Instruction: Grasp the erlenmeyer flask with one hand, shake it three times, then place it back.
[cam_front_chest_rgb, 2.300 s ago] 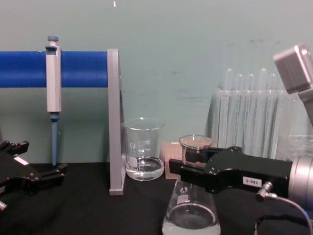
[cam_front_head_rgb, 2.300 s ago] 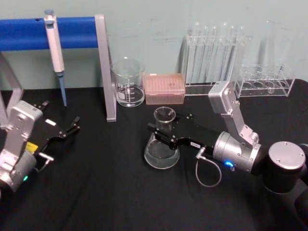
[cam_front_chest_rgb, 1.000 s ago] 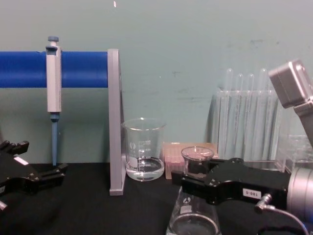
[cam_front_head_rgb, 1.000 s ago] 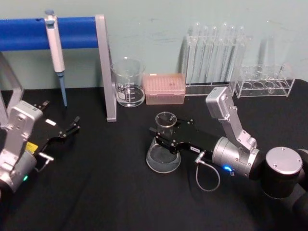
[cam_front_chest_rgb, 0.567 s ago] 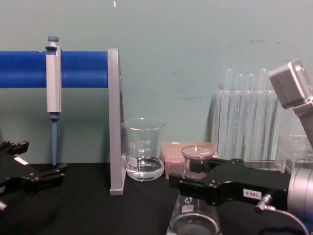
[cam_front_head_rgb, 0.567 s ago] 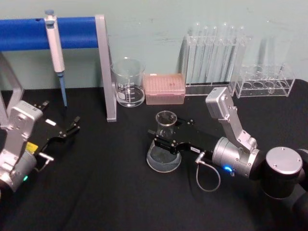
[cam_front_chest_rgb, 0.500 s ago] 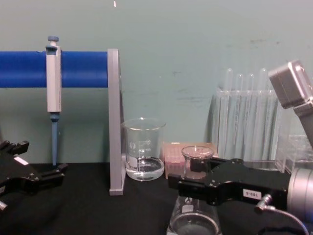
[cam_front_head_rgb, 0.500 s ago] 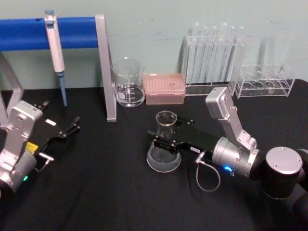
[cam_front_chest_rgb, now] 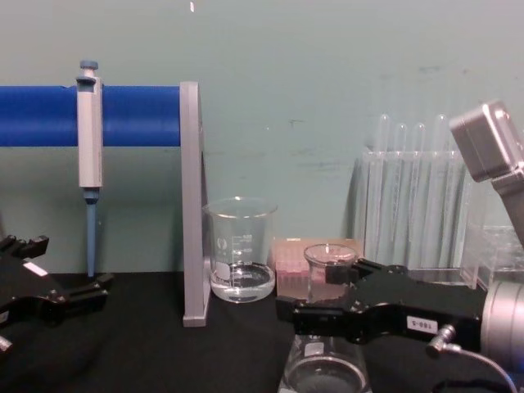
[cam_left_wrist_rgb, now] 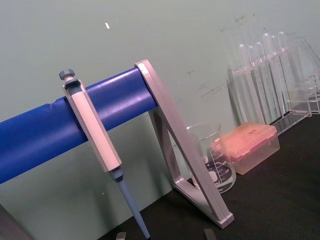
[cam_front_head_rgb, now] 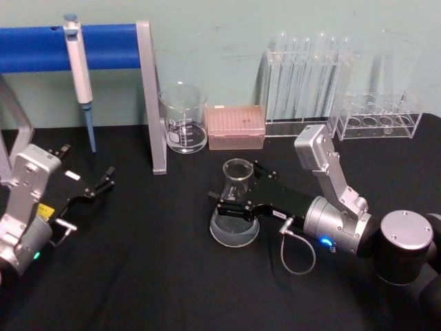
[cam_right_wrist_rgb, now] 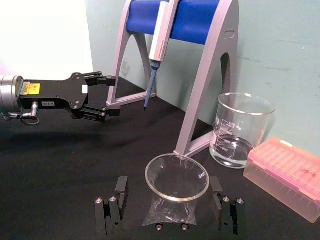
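Note:
The erlenmeyer flask (cam_front_head_rgb: 233, 228) stands upright on the black table, mid-table, with a little clear liquid in its base. My right gripper (cam_front_head_rgb: 240, 187) is open around its neck, one finger on each side. In the right wrist view the flask's rim (cam_right_wrist_rgb: 176, 177) sits between the two fingers (cam_right_wrist_rgb: 120, 190) with a gap on both sides. The chest view shows the same gripper (cam_front_chest_rgb: 315, 291) level with the flask's neck (cam_front_chest_rgb: 329, 264). My left gripper (cam_front_head_rgb: 102, 183) rests open at the table's left, far from the flask, and appears as the far gripper (cam_right_wrist_rgb: 107, 95) in the right wrist view.
A glass beaker (cam_front_head_rgb: 183, 118) and a pink tip box (cam_front_head_rgb: 236, 127) stand just behind the flask. Test tube racks (cam_front_head_rgb: 310, 76) line the back right. A blue-barred stand (cam_front_head_rgb: 148, 96) holding a pipette (cam_front_head_rgb: 79, 69) fills the back left.
The flask has come down from its raised position onto the table. My right gripper's fingers have then spread apart off its neck. The left arm has not moved.

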